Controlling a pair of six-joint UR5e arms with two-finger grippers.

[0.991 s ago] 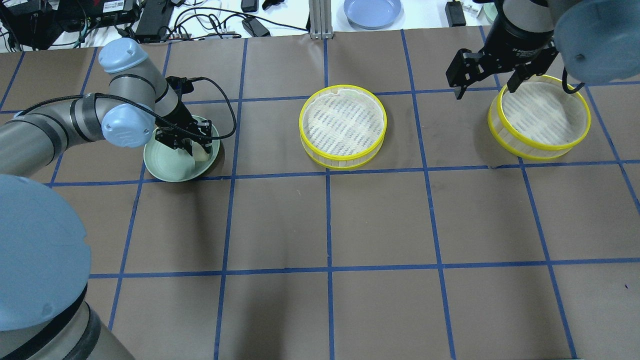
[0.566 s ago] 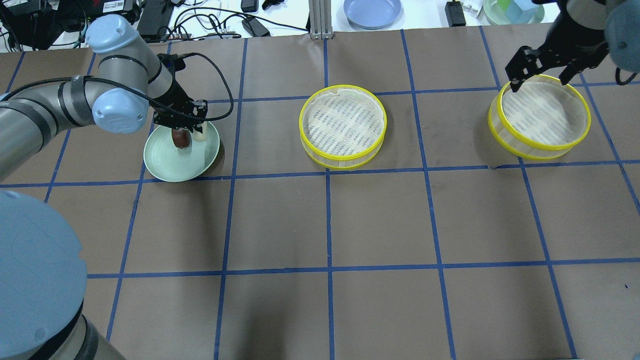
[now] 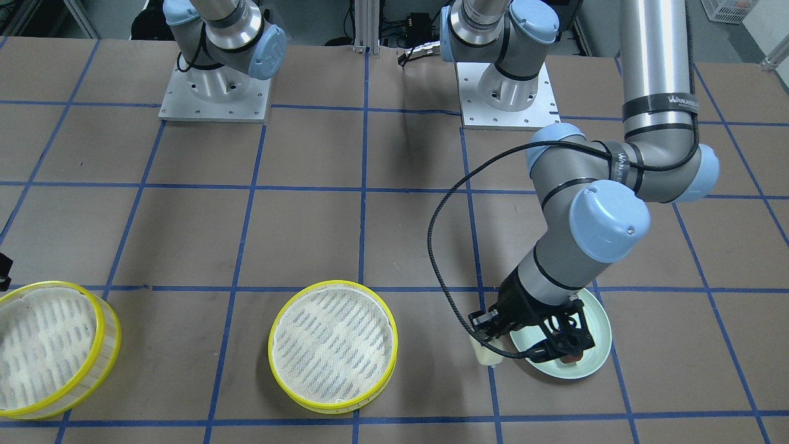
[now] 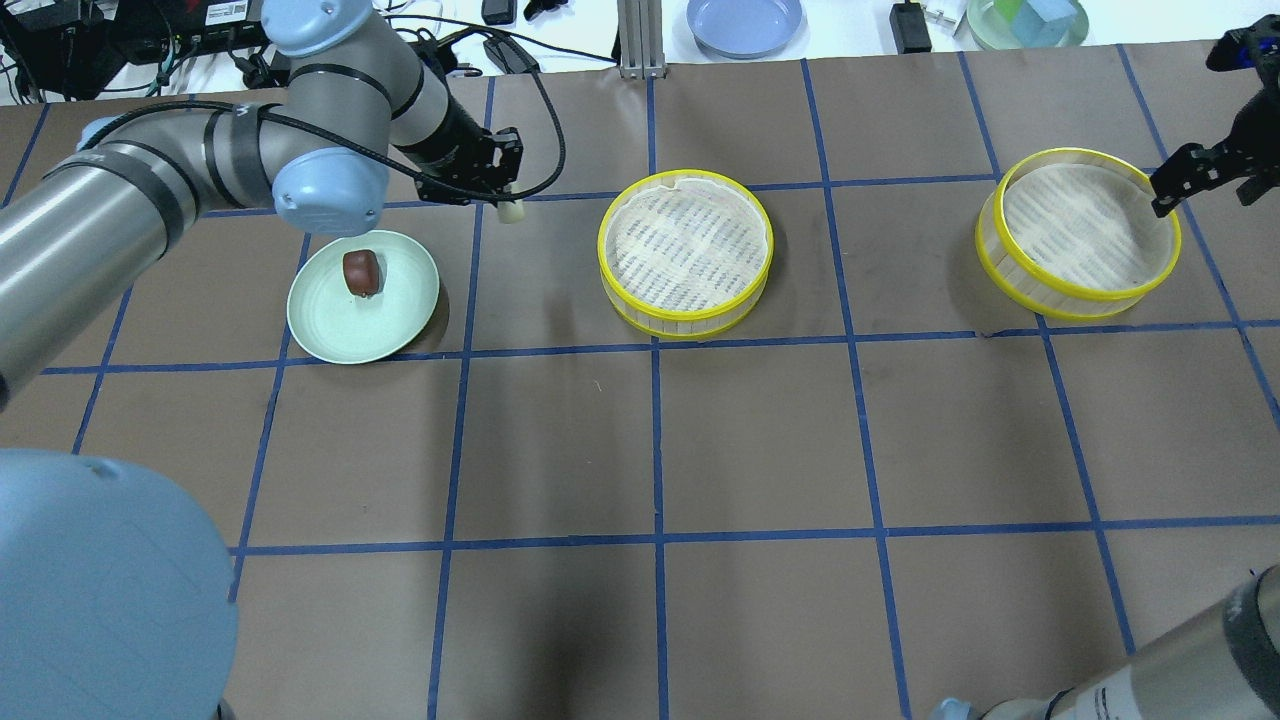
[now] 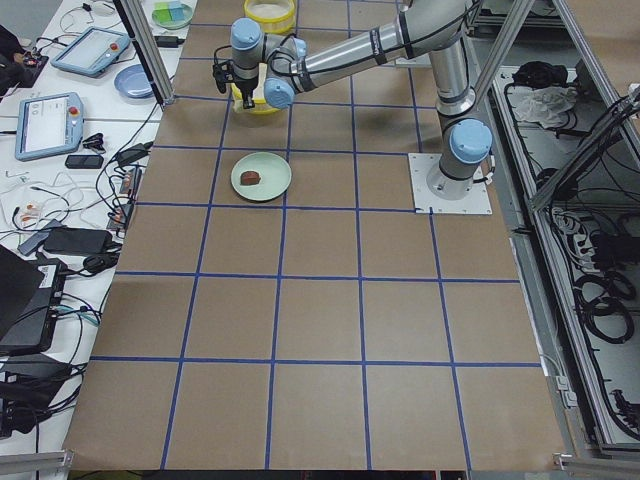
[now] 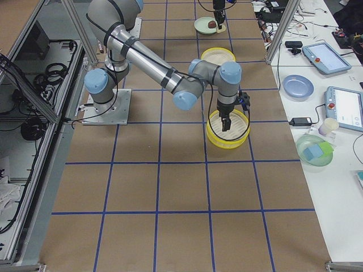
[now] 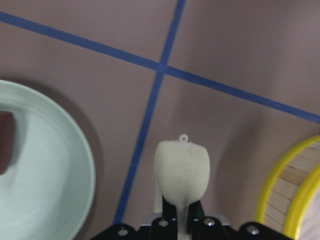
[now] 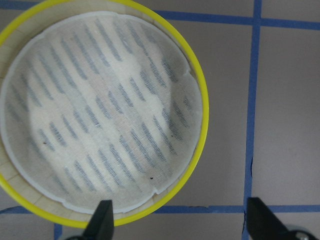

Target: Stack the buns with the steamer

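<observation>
My left gripper (image 4: 503, 198) is shut on the pale cream bun (image 4: 512, 211) and holds it above the table, between the pale green plate (image 4: 330, 330) and the middle yellow-rimmed steamer (image 4: 686, 252). The left wrist view shows the cream bun (image 7: 181, 167) pinched between the fingers, the plate (image 7: 50, 185) at left and the steamer's rim (image 7: 287, 185) at right. The dark reddish-brown bun (image 4: 362, 272) lies on the plate. My right gripper (image 4: 1205, 192) is open and empty, high beside the right edge of the second steamer (image 4: 1078, 232), which fills the right wrist view (image 8: 100, 115).
Both steamers are lined with cloth and hold nothing. Beyond the table's far edge are a blue plate (image 4: 745, 22), a green bowl (image 4: 1025, 25), cables and power bricks. The table is brown with blue tape lines.
My left gripper has lifted the cream bun off the plate and carried it right, toward the middle steamer. The brown bun stayed on the plate. My right gripper moved right and lower.
</observation>
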